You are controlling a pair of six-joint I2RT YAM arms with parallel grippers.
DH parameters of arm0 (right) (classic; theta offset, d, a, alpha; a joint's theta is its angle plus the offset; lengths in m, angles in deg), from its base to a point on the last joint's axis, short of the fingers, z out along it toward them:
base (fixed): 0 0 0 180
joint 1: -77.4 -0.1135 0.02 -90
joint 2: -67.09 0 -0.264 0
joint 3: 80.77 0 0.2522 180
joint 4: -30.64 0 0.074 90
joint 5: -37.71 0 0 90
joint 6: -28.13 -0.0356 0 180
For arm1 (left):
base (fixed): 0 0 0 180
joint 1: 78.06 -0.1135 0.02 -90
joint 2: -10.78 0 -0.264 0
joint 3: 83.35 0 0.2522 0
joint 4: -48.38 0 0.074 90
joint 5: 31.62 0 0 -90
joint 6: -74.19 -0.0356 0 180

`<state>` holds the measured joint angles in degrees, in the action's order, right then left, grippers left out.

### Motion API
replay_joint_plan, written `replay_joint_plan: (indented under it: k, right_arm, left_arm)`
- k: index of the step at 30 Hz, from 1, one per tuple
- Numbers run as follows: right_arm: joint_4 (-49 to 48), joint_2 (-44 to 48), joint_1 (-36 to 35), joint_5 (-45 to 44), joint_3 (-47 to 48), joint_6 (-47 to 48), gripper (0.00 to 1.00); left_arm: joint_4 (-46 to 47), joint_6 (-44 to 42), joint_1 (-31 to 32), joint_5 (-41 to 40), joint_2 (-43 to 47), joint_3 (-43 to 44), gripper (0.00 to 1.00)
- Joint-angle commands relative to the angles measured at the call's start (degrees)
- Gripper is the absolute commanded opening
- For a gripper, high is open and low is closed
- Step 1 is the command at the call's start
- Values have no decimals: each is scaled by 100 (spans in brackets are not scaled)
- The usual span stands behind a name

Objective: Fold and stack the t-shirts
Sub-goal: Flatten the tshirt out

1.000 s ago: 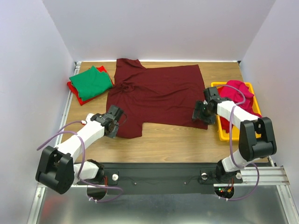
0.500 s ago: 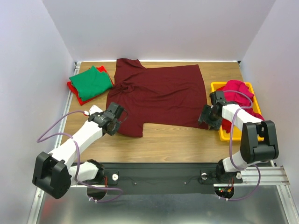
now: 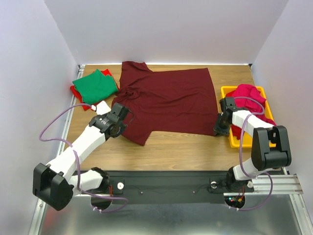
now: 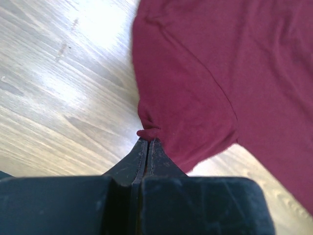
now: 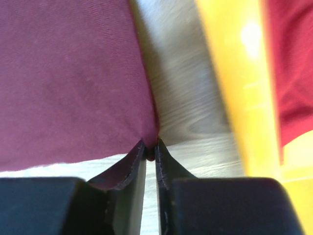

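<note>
Risk, near edge: both holds are slight. The left gripper (image 4: pixel 148 142) is pinched on a small bunched nub of the maroon t-shirt's (image 3: pixel 166 100) sleeve hem. The right gripper (image 5: pixel 150 148) is closed on the very tip of a hem corner, just beside the yellow tray (image 3: pixel 235 142). Either hold may slip under a pull. Uneven pulling would likely skew the fold.

Pose: the left arm stretches forward with its wrist raised. The right arm is elbow-bent, its forearm angled inward.

Mid-table: the maroon t-shirt lies spread flat.

Far left: a folded green t-shirt (image 3: pixel 95 85) sits on a red t-shirt (image 3: pixel 75 91).

Far right: a pink t-shirt (image 3: pixel 249 95) is heaped in the tray.
</note>
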<state>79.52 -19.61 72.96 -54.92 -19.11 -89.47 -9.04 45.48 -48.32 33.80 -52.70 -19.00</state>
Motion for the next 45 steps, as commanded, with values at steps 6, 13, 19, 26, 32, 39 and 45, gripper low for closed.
replay_joint_plan:
  k: [6,13,19,26,32,39,45]
  right_arm:
    - [408,232,23,43,149,342,0]
    - [1041,469,23,184,422,404,0]
    - [1410,627,23,386,483,360,0]
    - [1849,838,23,413,492,457,1]
    - [2008,1128,14,518,360,387,0]
    - [2079,1041,23,623,422,369,0]
    - [2140,1146,23,641,422,360,0]
  left_arm:
    - [-257,-558,155,401,845,30,0]
    - [-626,-312,225,823,1242,91,0]
    - [-776,-268,305,1262,1505,206,0]
    - [-1109,101,542,1868,1778,224,0]
    - [-1329,681,954,2159,2076,31,0]
    - [-1215,805,1429,2141,1744,214,0]
    - [-1250,1366,1956,2062,1523,294,0]
